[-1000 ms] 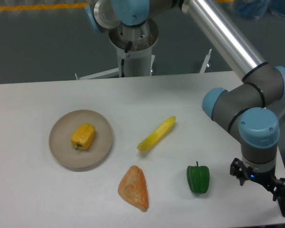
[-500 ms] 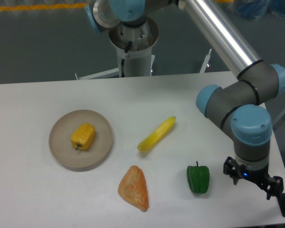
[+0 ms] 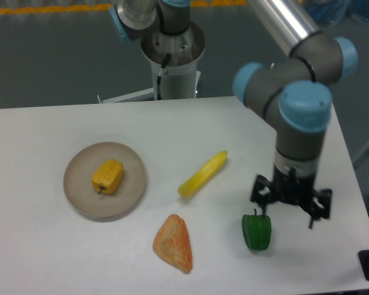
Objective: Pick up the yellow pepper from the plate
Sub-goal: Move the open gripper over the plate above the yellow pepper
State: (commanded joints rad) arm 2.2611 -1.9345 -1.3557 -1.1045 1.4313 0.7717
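Yellow pepper [image 3: 107, 177], lobed and glossy with a short green stem, lies on the round beige plate [image 3: 80, 198] near the table's [image 3: 43, 129] left edge. I see my gripper [image 3: 290, 209] pointing down, fingers apart, just right of the green bell pepper [image 3: 256, 231], well apart from the plate. It has swung leftward from the table's right edge since a second ago.

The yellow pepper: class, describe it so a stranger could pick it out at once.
Find the round tan plate on the left of the white table. The yellow pepper lies on it, the only thing there. It is short and blocky, unlike the long slim yellow piece mid-table, and unlike the green pepper in colour.
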